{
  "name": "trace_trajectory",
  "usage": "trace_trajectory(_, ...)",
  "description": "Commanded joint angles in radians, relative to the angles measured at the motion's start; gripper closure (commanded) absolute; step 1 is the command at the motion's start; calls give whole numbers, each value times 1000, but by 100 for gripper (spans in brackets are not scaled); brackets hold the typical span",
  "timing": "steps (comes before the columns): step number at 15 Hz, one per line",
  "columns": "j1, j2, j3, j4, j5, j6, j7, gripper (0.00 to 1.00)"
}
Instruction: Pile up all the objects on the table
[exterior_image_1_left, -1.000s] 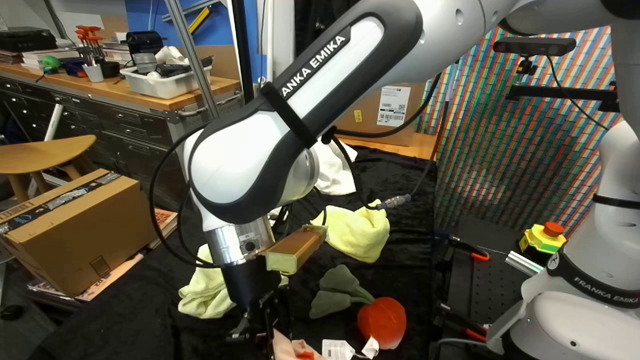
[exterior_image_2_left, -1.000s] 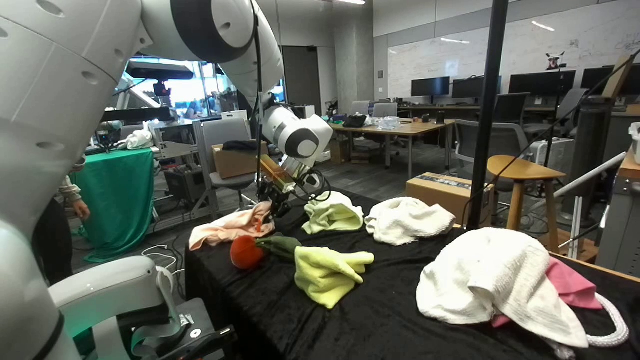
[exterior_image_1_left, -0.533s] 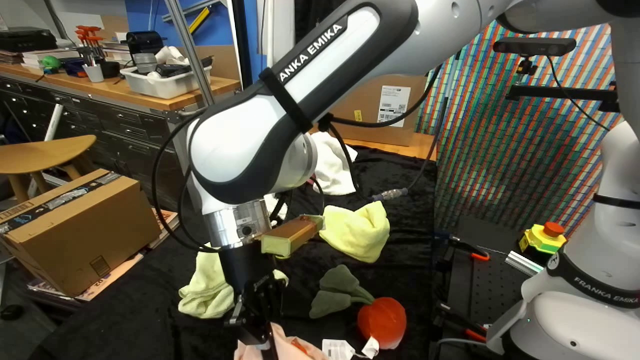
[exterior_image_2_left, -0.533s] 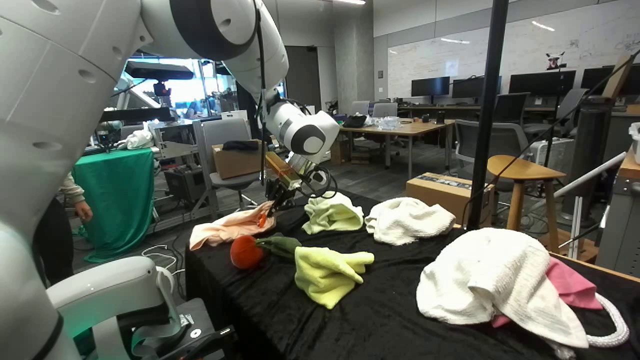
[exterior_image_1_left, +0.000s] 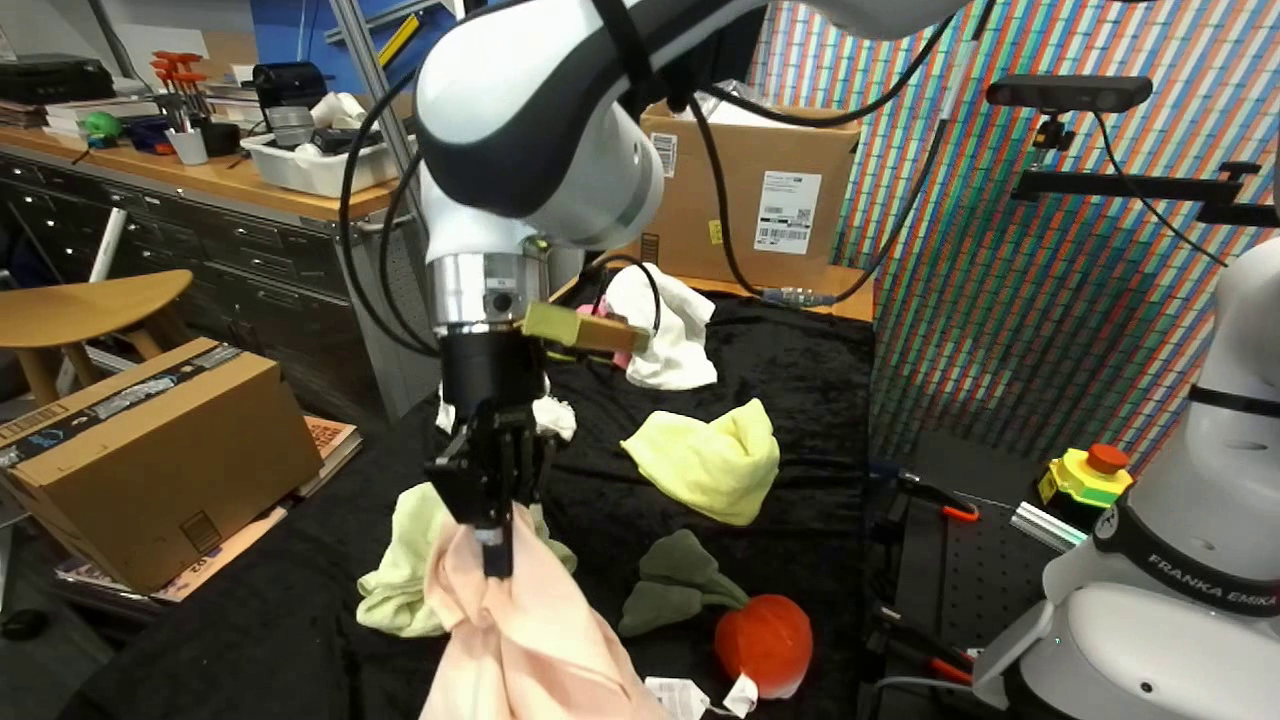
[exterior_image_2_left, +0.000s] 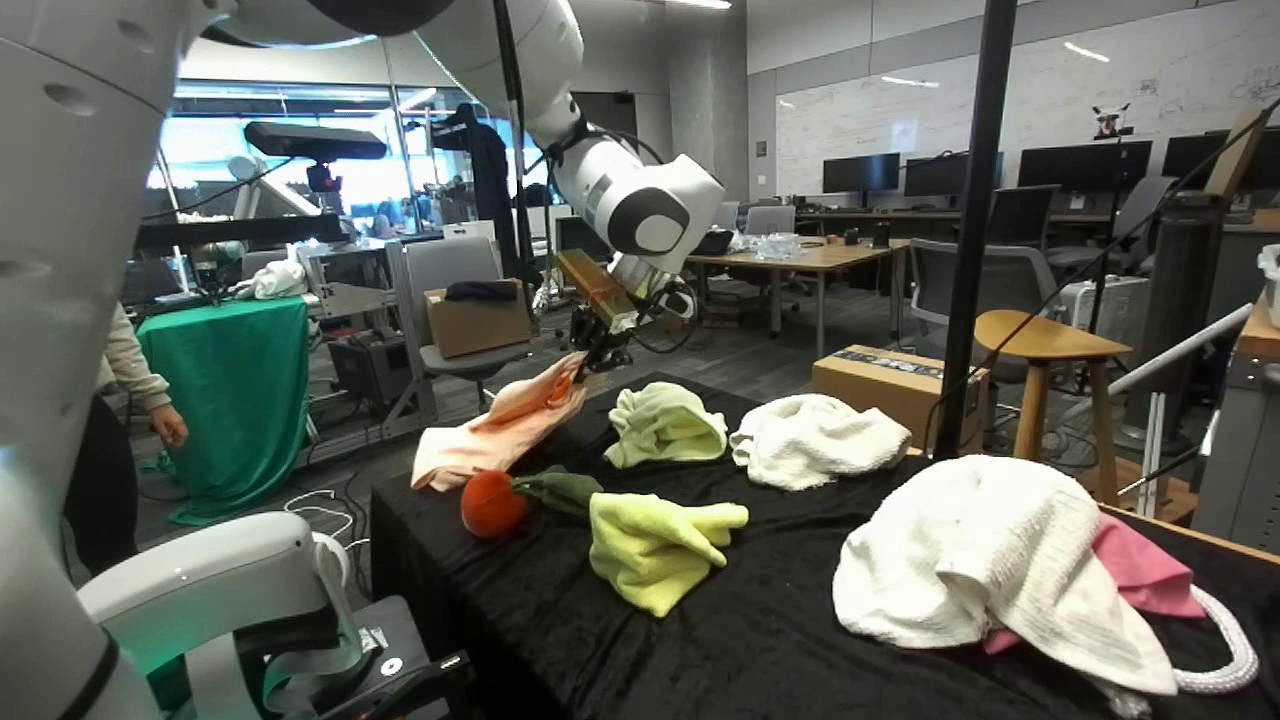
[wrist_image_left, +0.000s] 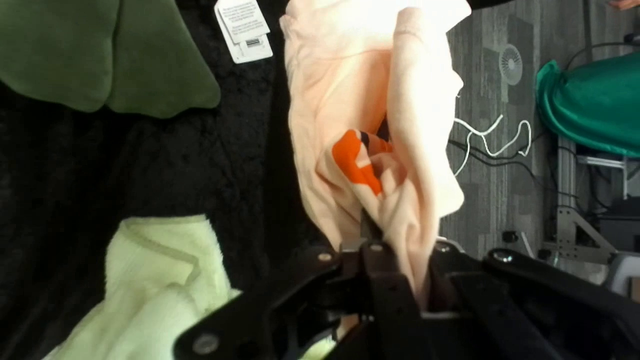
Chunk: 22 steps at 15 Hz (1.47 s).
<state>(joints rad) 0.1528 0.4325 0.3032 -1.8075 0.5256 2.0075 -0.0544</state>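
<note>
Above the black-draped desk (exterior_image_1_left: 815, 430), the claw (exterior_image_1_left: 495, 550) pinches a bunched part of the peach cloth (exterior_image_1_left: 535, 650), whose loose end rests near the edge; best raise it until that tail clears the red plush vegetable (exterior_image_1_left: 763, 640), carry it past the pale green towel (exterior_image_1_left: 400, 570) and yellow towel (exterior_image_1_left: 710, 465), and lower gently before letting go, perhaps onto the farthest white towel (exterior_image_1_left: 682, 345)

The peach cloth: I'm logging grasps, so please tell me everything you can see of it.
The peach cloth looks like soft, thin fabric, with an orange patch and a dark mark at the patch's edge. Its upper part is bunched in the end effector, which is shut on it. From there it slants down in long, loose folds, lifted off the black table cover at least near the grip; its lower end touches that cover.
</note>
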Motion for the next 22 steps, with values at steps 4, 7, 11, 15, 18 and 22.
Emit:
trace_trajectory(4,-109,-237,-77,-111,81,-57,-143,95)
trace_trajectory(7,-132,-296,-138,-110,44,-90,-172,95)
trace_trajectory(11,-149,-354,-213,-95,-50,-85,-157,95)
trace_trajectory(15,-166,-390,-270,-81,-152,-50,-137,95)
trace_trajectory(18,-180,-417,-305,-68,-226,8,-110,95)
trace_trajectory(22,-205,-441,-345,-36,-275,81,-67,95)
